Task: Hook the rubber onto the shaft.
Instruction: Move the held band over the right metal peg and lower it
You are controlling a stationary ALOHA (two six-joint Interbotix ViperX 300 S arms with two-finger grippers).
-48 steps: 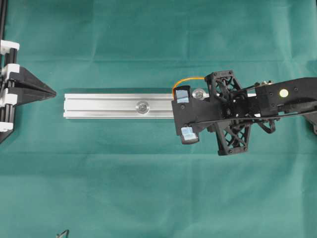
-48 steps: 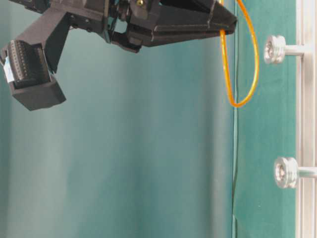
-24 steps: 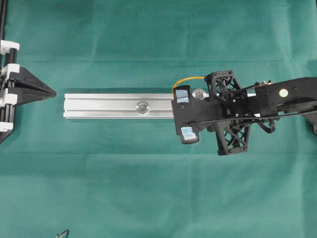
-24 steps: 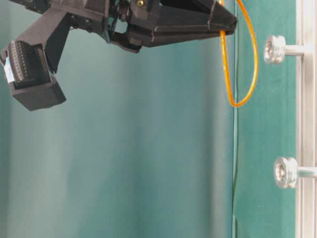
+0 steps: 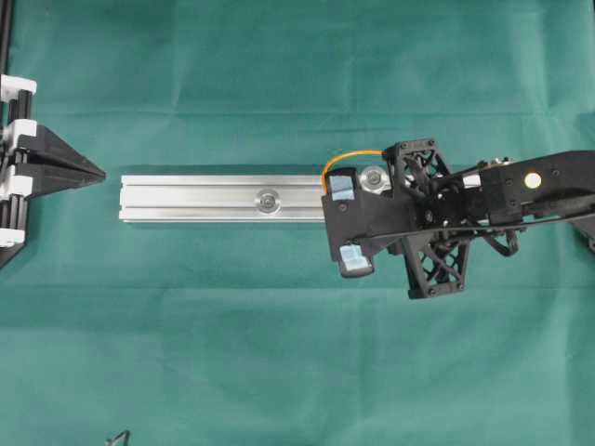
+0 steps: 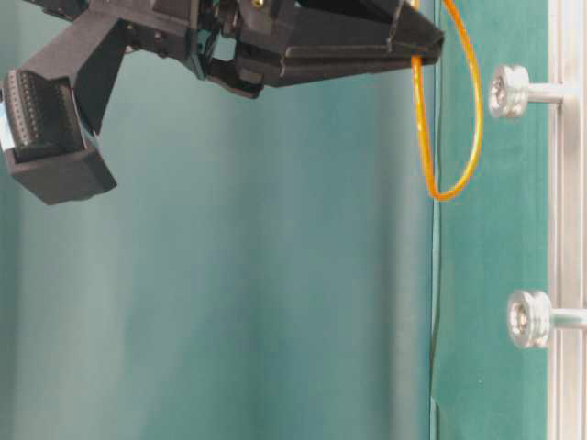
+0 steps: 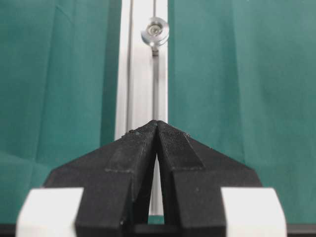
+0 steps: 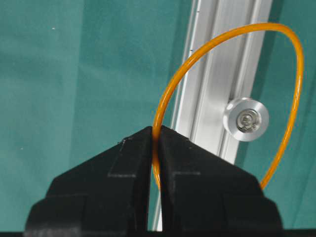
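Note:
My right gripper (image 8: 157, 129) is shut on the thin orange rubber band (image 8: 296, 74). In the right wrist view the loop rings the near silver shaft (image 8: 246, 119) on the rail (image 8: 212, 74). In the table-level view the band (image 6: 476, 110) hangs from the gripper (image 6: 431, 44), a short gap off that shaft's head (image 6: 510, 92), not touching. In the overhead view the gripper (image 5: 326, 190) is over the rail's right end, and the band (image 5: 349, 154) arcs beside the shaft (image 5: 375, 177). My left gripper (image 5: 98, 172) is shut and empty off the rail's left end (image 7: 157, 123).
A second shaft (image 5: 268, 199) stands mid-rail; it also shows in the table-level view (image 6: 527, 318) and the left wrist view (image 7: 155, 32). The silver rail (image 5: 186, 199) lies on green cloth. A black frame (image 5: 7, 56) is at the left edge.
My right gripper has tilted and shifted a little, and the band has moved slightly closer to the shaft's head. The left arm has not moved.

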